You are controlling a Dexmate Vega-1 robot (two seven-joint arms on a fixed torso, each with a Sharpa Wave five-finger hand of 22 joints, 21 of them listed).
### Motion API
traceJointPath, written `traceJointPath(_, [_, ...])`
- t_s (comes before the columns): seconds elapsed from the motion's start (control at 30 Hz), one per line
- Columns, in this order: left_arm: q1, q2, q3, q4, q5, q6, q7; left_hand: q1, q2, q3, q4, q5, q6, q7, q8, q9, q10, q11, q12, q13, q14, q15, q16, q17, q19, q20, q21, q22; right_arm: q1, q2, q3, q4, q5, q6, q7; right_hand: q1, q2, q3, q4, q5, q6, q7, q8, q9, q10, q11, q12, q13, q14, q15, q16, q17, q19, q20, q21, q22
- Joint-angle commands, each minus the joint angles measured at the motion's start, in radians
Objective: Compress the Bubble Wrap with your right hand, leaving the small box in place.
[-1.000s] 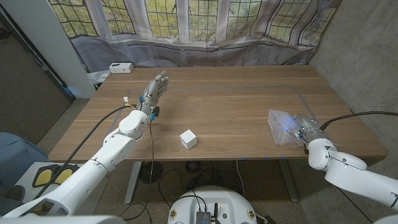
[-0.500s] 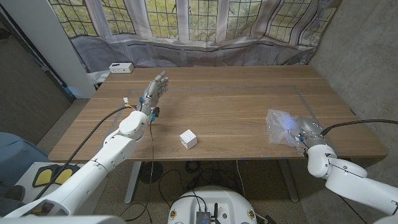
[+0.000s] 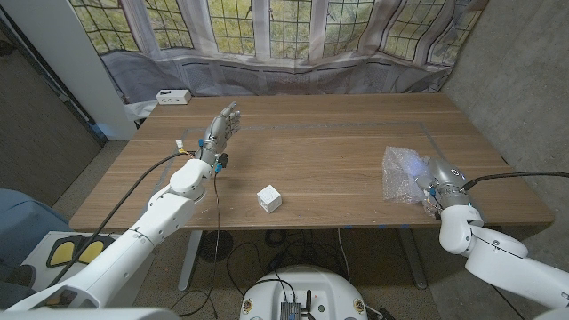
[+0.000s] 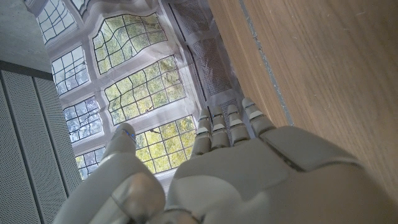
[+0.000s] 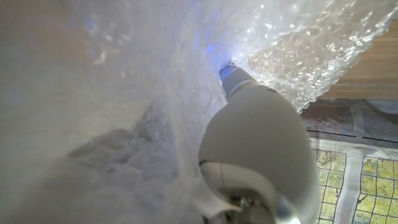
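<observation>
At the table's [image 3: 338,169] near right edge, the right hand [image 3: 440,182] clenches into the bubble wrap [image 3: 402,173] to crush it, well clear of the small box [image 3: 269,198], while the left hand [image 3: 220,129], fingers released, waits farther back.

Small box [image 3: 269,198] near the table's [image 3: 338,160] front edge, left of middle. Bubble Wrap [image 3: 402,174] toward the front right corner — right hand [image 3: 438,180] against its right side. Left hand [image 3: 221,129] raised over the left part, well apart from the box. Power strip [image 3: 172,96] at the back left corner.
</observation>
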Motion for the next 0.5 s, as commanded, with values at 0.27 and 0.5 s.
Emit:
traceJointPath(0.27, [0.002, 0.007, -0.008, 0.001, -0.004, -0.005, -0.005, 0.003, 0.011, 0.002, 0.002, -0.003, 0.006, 0.001, 0.0, 0.004, 0.008, 0.0, -0.003, 0.004, 0.006, 0.0, 0.0, 0.003, -0.004, 0.008, 0.0, 0.004, -0.079, 0.043, 0.114, -0.047, -0.063, 0.056, -0.026, -0.008, 0.01, 0.001, 0.008, 0.006, 0.016, 0.002, -0.002, 0.003, 0.015, -0.001, -0.003, 0.001, -0.003, -0.055, -0.013, 0.003, -0.014, -0.006, 0.004, 0.002])
traceJointPath(0.5, [0.002, 0.005, -0.007, 0.004, -0.004, -0.009, -0.007, 0.003, 0.012, 0.002, 0.002, -0.003, 0.006, 0.001, -0.001, 0.004, 0.008, 0.0, -0.004, 0.004, 0.007, 0.0, 0.0, 0.003, -0.003, 0.008, 0.0, 0.004, -0.093, 0.063, 0.133, -0.041, -0.096, 0.097, -0.029, -0.01, 0.01, -0.001, 0.008, 0.007, 0.024, 0.0, -0.004, 0.003, 0.018, -0.003, -0.008, 0.001, -0.005, -0.053, -0.018, 0.005, -0.02, -0.004, 0.004, 0.002])
